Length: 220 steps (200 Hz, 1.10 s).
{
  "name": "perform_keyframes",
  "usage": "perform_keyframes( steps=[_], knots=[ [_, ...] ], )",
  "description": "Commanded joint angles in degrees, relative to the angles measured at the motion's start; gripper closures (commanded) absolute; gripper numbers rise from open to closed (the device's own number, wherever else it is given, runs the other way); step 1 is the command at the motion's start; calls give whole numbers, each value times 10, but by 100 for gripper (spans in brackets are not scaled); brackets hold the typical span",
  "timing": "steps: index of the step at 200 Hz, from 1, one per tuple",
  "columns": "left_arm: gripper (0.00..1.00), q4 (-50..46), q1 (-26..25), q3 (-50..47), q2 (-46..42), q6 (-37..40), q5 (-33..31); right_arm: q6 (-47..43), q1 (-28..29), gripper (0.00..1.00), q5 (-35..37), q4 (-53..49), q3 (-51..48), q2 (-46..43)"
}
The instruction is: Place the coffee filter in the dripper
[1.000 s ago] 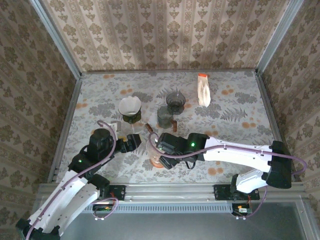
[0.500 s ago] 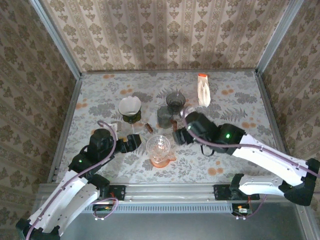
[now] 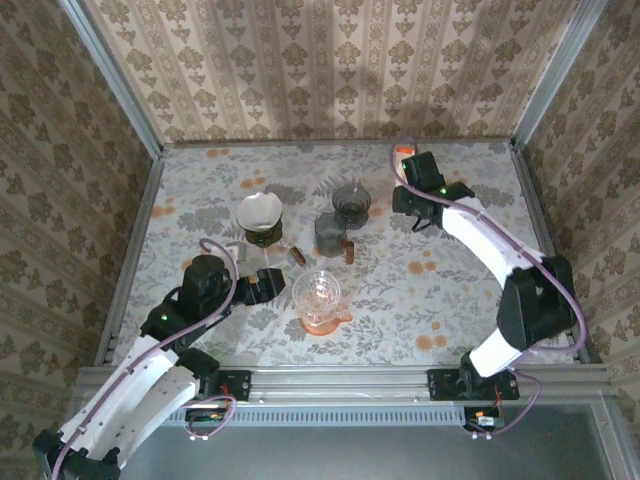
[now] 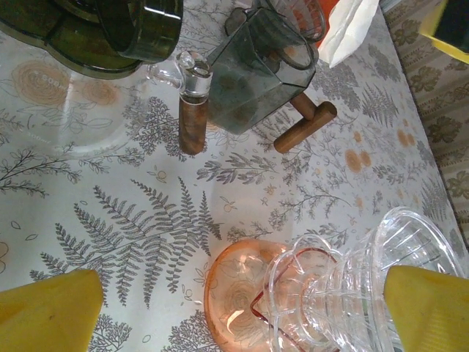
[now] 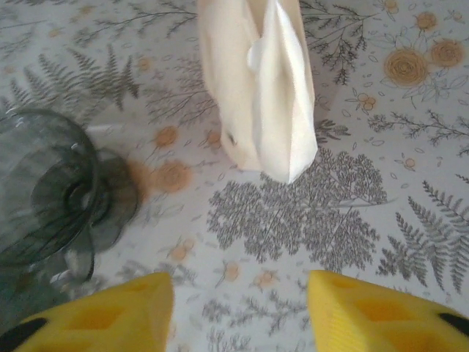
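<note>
Coffee filters point(image 5: 256, 88) lie toward the back of the worktop point(image 5: 410, 242), just ahead of the right jaws, which stand apart, empty. Left jaws gape wide, the clear dripper point(image 4: 352, 293) just ahead of them.

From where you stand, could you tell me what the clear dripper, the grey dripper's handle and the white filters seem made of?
The clear dripper looks like glossy glass or clear plastic: see-through, ribbed, with glints. The grey dripper's handle looks like matte wood: a plain brown rod. The white filters look like thin matte paper: soft folds and creases.
</note>
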Motion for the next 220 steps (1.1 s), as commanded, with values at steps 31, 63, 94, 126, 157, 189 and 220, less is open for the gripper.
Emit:
perform_keyframes(
  steps=[31,63,94,126,157,189,220],
  knots=[
    [0,23,5,-2,11,1,12,-8,-21,61,-12,35,117,91],
    [0,25,7,1,22,6,11,0,-26,69,17,-32,215,167],
    [0,28,9,0,29,8,10,46,-30,70,38,-49,248,204],
    [0,38,13,-6,35,3,10,122,-30,73,51,-48,264,227],
    [0,43,17,-9,37,4,17,171,-29,72,80,-59,278,244],
    [0,49,27,-12,41,6,28,196,-29,71,103,-70,290,255],
    [0,61,35,-16,46,5,40,201,-30,69,107,-85,319,278]
  ],
)
